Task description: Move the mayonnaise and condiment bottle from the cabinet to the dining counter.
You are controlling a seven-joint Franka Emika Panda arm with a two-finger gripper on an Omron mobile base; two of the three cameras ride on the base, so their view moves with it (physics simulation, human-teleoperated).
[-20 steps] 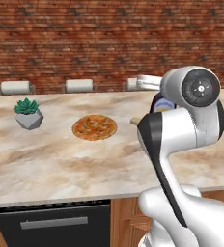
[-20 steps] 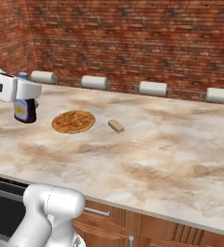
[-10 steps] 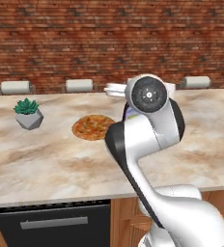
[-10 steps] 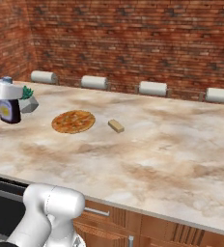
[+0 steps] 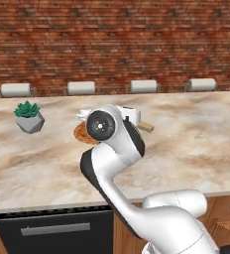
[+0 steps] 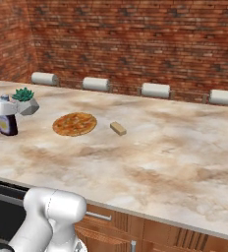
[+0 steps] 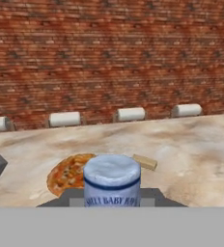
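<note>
Jaws clamp the condiment bottle (image 6: 8, 122) above the dining counter (image 6: 175, 152), before brick wall (image 6: 135, 39).

Dining counter (image 6: 175, 147) beige-brown marbled; condiment bottle (image 6: 8, 123) dark purple-brown, pale label; wall (image 6: 135, 39) red brick; plant (image 6: 23, 93) green.

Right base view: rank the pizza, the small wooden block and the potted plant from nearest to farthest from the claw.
1. Potted plant, just behind the claw, which holds the condiment bottle at the far left.
2. Pizza, to its right on the dining counter.
3. Wooden block, right of the pizza.
</note>
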